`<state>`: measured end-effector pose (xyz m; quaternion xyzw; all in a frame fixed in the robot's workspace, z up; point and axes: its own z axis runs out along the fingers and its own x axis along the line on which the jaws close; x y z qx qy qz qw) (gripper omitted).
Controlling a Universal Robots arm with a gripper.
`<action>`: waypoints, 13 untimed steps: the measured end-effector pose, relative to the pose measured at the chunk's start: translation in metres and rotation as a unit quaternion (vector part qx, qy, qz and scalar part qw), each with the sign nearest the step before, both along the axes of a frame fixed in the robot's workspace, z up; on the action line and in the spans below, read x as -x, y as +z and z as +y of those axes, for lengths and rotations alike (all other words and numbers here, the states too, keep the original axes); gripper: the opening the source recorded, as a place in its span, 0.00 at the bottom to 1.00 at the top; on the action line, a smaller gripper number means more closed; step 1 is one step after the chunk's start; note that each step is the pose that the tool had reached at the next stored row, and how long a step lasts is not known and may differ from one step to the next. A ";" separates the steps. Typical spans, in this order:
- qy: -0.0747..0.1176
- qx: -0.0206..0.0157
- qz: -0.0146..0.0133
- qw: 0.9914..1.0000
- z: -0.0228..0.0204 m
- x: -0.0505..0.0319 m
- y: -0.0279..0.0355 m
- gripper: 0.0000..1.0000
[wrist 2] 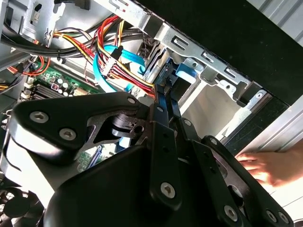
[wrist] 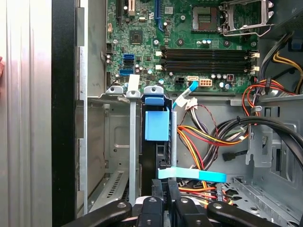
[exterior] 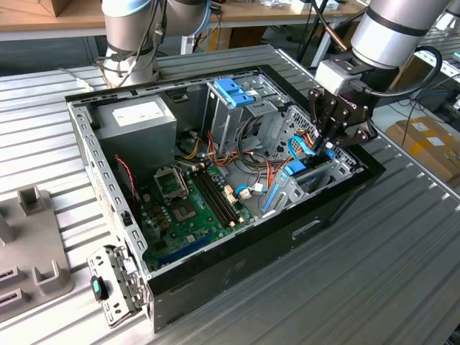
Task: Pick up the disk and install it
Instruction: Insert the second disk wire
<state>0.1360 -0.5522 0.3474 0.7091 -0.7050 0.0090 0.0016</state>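
Inside one open computer case (exterior: 93, 154), one pincer (exterior: 329, 144) clamped on one disk (wrist: 156, 125).

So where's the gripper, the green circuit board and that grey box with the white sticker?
gripper (exterior: 329, 144), exterior view, between its fingertips.
green circuit board (wrist: 184, 42), first wrist view, its middle.
grey box with the white sticker (exterior: 136, 115), exterior view, its sticker.

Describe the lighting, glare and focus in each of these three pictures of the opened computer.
Exterior view: even light; the ribbed table shines softly, and the case wall's outside is dark. Second wrist view: the claw's black body looms close and soft, with a blurred hand at the edge. First wrist view: the circuit board is sharp and evenly lit; the metal strip beside the case looks washed out.
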 end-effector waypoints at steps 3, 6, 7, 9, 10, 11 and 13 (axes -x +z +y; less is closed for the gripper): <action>0.000 0.000 0.000 1.000 0.0000 0.0000 -0.0009 0.16; 0.000 0.000 0.000 1.000 0.0000 0.0000 -0.0020 0.16; 0.000 0.000 0.000 1.000 0.0000 0.0000 -0.0026 0.16; 0.000 0.000 0.000 1.000 0.0000 0.0000 -0.0032 0.16; 0.000 0.000 0.000 1.000 0.0000 0.0000 -0.0036 0.16; 0.000 0.000 0.000 1.000 0.0000 0.0000 -0.0044 0.16; 0.000 0.000 0.000 1.000 0.0000 0.0000 -0.0044 0.16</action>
